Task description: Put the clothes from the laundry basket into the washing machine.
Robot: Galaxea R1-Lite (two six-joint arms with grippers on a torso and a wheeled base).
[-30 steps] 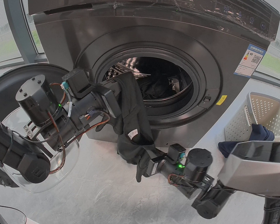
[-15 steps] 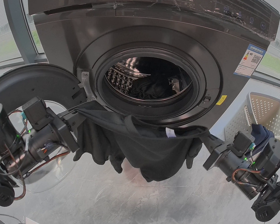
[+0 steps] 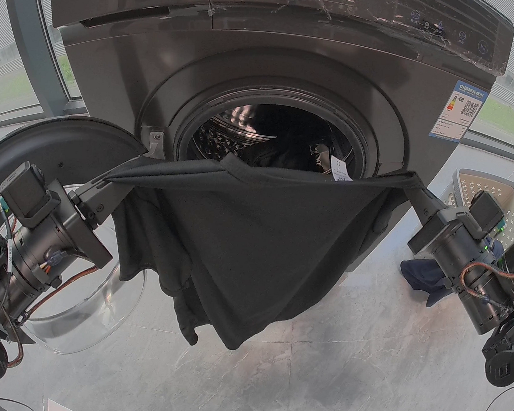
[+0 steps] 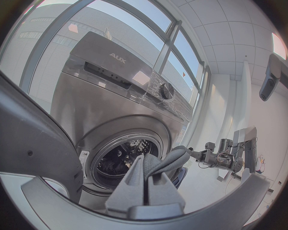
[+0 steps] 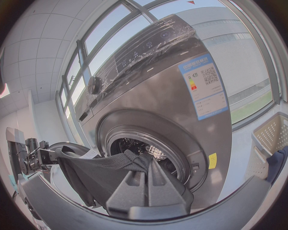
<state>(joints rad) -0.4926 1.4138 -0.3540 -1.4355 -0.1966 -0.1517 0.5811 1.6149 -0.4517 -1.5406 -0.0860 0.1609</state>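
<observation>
Looks like a lab or office-type test room. Washer [image 3: 132, 69] set by tall windows [image 5: 99, 33], grid ceiling tiles [image 4: 231, 33], plain white walls [image 4: 264, 125], grey stone-look floor [image 3: 325, 385], basket [image 3: 495, 176] on floor, big building [image 5: 240, 39] outside.

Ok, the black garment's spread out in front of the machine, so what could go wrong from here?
The black garment is held taut between the left tool and right tool, wider than the drum opening, so pushed in like this it may snag on the rim. Its lower part hangs well below the opening and might end up draped outside once released.
</observation>
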